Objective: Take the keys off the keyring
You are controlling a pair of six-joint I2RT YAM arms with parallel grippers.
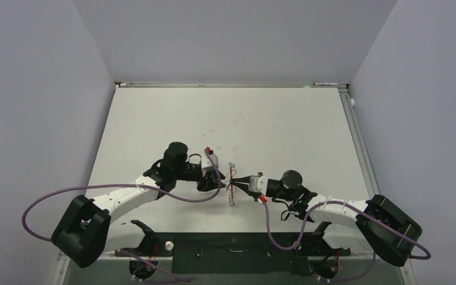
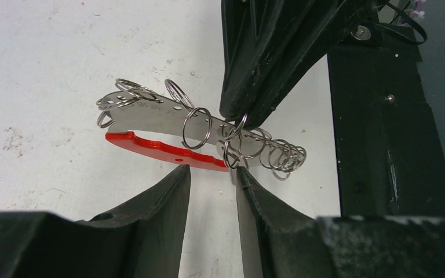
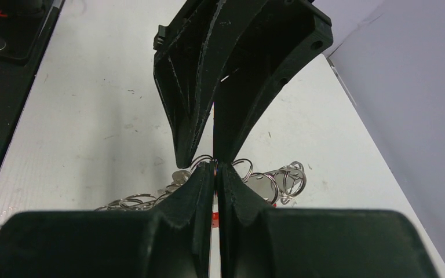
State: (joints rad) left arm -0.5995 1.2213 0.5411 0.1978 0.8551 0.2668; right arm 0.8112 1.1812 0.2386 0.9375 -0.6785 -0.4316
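The keyring (image 2: 162, 146) is a red curved piece backed by a silver curved strip (image 2: 150, 111), with several thin metal rings (image 2: 284, 156) threaded on it. It is held well above the table between both grippers (image 1: 231, 185). My right gripper (image 3: 214, 169) is shut on a ring of it, and comes in from above in the left wrist view (image 2: 239, 123). My left gripper (image 2: 212, 171) is open just below the red edge. Its right fingertip (image 2: 244, 176) touches a ring and a small flat silver piece (image 2: 232, 175), possibly a key. Other keys are not clearly visible.
The white table (image 1: 225, 119) stretches away behind the grippers, walled at the back and sides. The black base mount (image 1: 231, 244) and purple cables (image 1: 53, 199) lie at the near edge. The black mount also fills the right side of the left wrist view (image 2: 382, 145).
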